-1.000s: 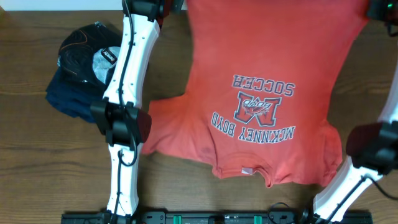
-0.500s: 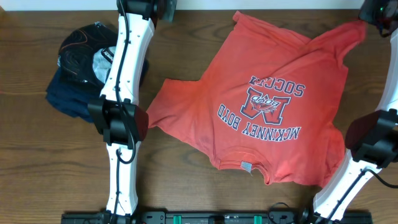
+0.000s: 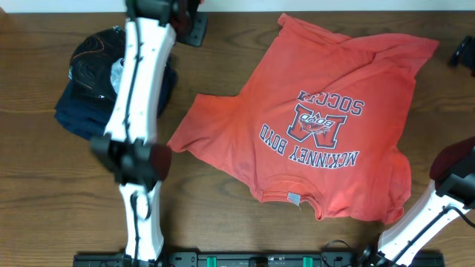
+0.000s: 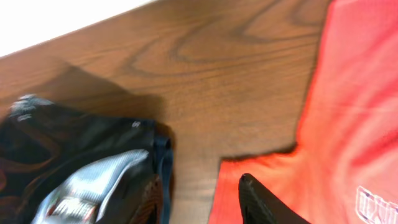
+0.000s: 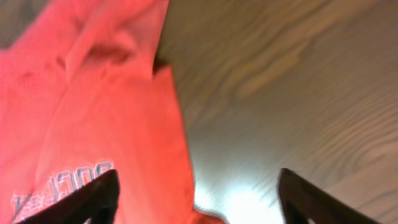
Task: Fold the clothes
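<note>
One T-shirt, we note: diagonal, collar near, hem far-right; right gripper wide, empty; left gripper seemingly part-open.

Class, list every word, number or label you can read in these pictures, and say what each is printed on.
"MCKINNEY BOYD SOCCER": arched across the T-shirt chest, upside down from overhead.
"M": big logo between the arches; the script across it is unreadable.
Neck label: too small to read.
Grey-white piece on the dark garments: lettering too blurred to read.
</note>
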Motion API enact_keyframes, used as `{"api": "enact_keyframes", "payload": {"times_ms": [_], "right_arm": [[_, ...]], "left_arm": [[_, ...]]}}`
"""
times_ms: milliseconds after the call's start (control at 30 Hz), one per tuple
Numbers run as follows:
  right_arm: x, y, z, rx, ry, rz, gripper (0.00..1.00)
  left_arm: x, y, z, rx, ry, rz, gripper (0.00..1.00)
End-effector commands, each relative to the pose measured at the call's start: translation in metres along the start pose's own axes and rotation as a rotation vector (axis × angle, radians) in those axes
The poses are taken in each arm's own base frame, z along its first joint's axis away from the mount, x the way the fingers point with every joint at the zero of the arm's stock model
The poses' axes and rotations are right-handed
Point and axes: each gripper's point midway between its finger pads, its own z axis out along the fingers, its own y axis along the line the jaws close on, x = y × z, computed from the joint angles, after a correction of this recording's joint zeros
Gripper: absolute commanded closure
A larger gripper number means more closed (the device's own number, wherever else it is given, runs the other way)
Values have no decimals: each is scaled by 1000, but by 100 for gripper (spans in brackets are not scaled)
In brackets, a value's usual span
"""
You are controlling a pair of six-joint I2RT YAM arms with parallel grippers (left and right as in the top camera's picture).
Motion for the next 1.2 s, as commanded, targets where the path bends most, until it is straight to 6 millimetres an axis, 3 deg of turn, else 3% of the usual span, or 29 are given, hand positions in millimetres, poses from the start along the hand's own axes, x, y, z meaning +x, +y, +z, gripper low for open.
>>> {"api": "enact_keyframes", "payload": {"times_ms": [0, 100, 233, 300, 400, 533, 733, 867, 1000, 1100, 1167], "right_arm": [[14, 28, -9, -169, 43, -91, 31], [16, 50, -39, -294, -1, -139, 26], [24, 57, -105, -333, -117, -165, 22], [33, 58, -138, -336, -172, -174, 20], [52, 57, -181, -341, -236, -167, 18], [79, 55, -216, -343, -265, -171, 18], [109, 57, -224, -347, -204, -174, 25], [116, 65, -214, -353, -156, -196, 27], [125, 73, -192, -354, -81, -222, 25], [127, 77, -170, -352, -38, -231, 25], [129, 79, -156, -352, -10, -234, 25]], "left_arm": [[-2, -3, -77, 18, -110, -30, 56], [16, -2, -117, 21, -116, -83, 56], [40, -8, -162, 57, -130, -87, 54], [51, -12, -174, 79, -119, -104, 54], [72, -23, -176, 133, -35, -132, 54], [90, -60, -148, 296, 111, -134, 54], [146, -100, -67, 323, 413, -70, 62], [189, -121, -14, 318, 542, -72, 64], [237, -139, 42, 308, 602, -89, 63], [259, -148, 75, 315, 573, -70, 63], [268, -151, 93, 320, 537, -69, 71]]}}
